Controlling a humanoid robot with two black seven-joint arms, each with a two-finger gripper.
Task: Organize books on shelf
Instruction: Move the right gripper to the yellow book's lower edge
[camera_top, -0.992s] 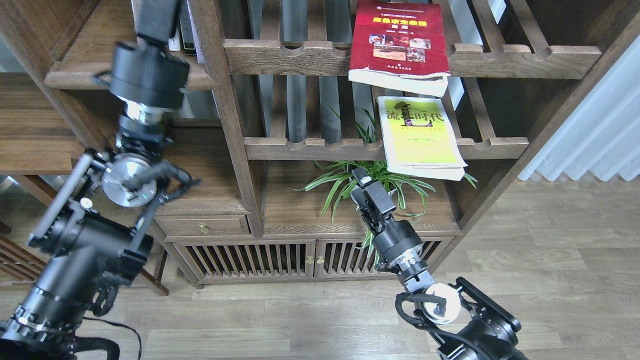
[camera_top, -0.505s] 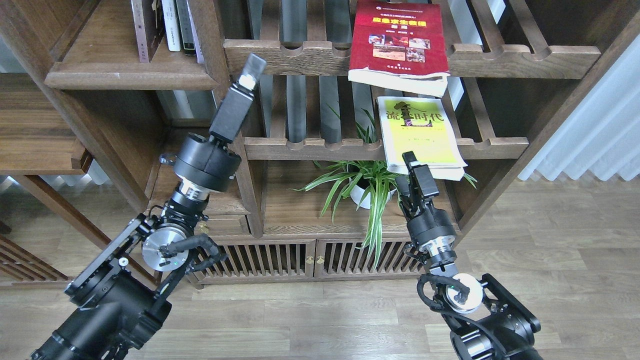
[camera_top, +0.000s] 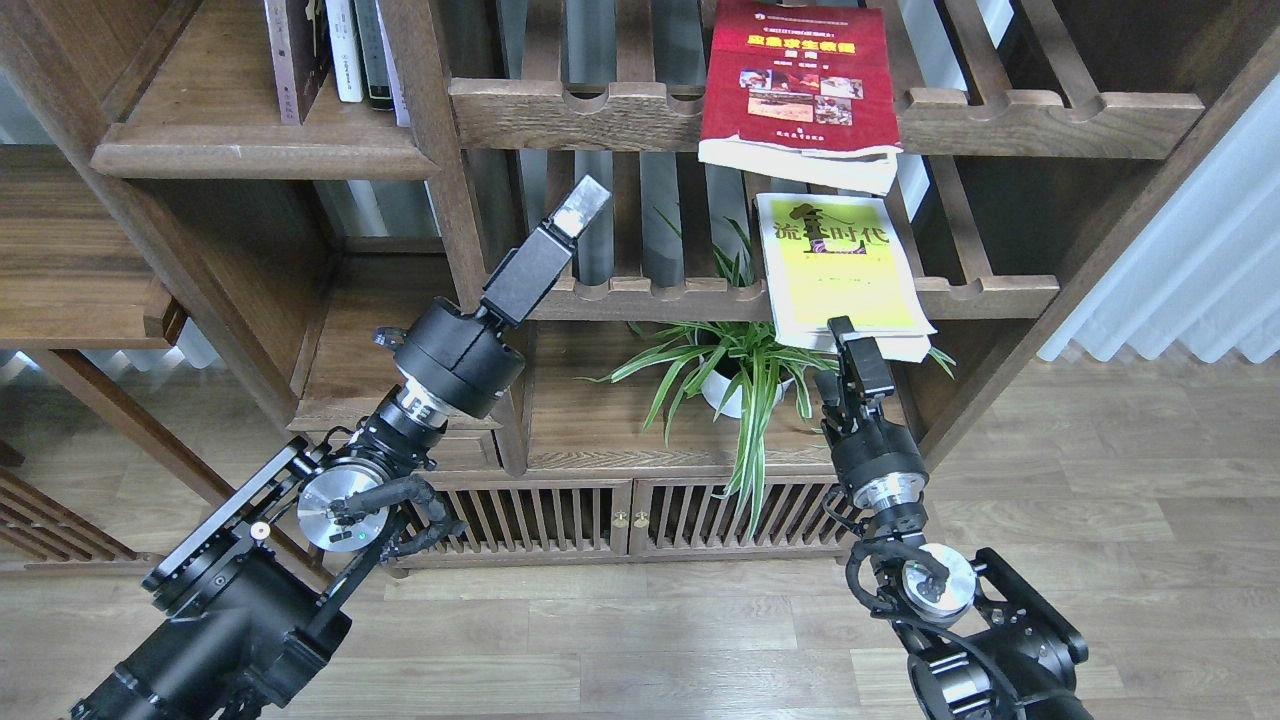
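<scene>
A spider plant (camera_top: 735, 365) in a white pot stands on the cabinet top (camera_top: 600, 425) above slatted doors (camera_top: 500, 520)

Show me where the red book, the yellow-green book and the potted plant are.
red book (camera_top: 800, 75): head view, middle of its front cover.
yellow-green book (camera_top: 845, 275): head view, yellow part of its cover.
potted plant (camera_top: 722, 392): head view, on its white pot.

plant (camera_top: 740, 375) – blocks lower bay | slatted rack (camera_top: 770, 297) – gaps narrow, yellow-green book (camera_top: 840, 265) overhangs
</scene>
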